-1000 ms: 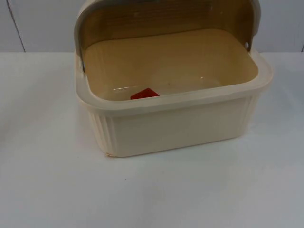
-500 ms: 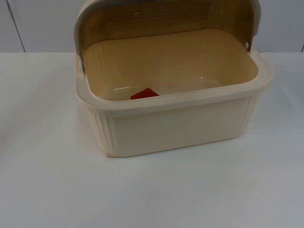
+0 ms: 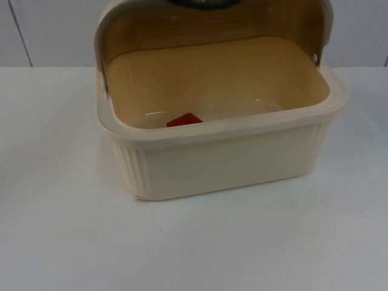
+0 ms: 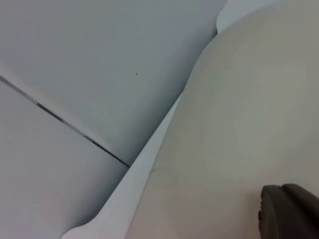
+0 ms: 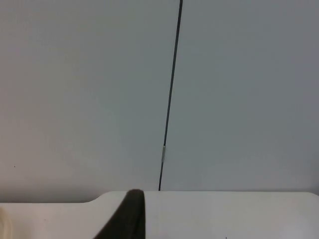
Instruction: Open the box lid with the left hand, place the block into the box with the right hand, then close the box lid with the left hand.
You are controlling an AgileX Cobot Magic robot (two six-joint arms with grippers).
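A cream plastic box (image 3: pixel 230 160) stands in the middle of the table with its lid (image 3: pixel 151 27) swung up at the back. A red block (image 3: pixel 184 119) lies on the box floor, close behind the front wall and left of centre. My left gripper (image 3: pixel 203 2) is a dark shape at the lid's top edge. In the left wrist view it (image 4: pixel 289 213) sits right against the lid's pale outer surface (image 4: pixel 239 124). My right gripper (image 5: pixel 128 215) waits away from the box, facing the grey partition wall (image 5: pixel 239 89).
White table top (image 3: pixel 60 230) spreads in front of the box and to both sides. The grey partition wall (image 3: pixel 48 30) closes off the table right behind the box. A dark seam (image 5: pixel 169 99) runs up the wall.
A dark part of my left gripper has come into view at the lid's top edge. Box, lid and red block have not moved.
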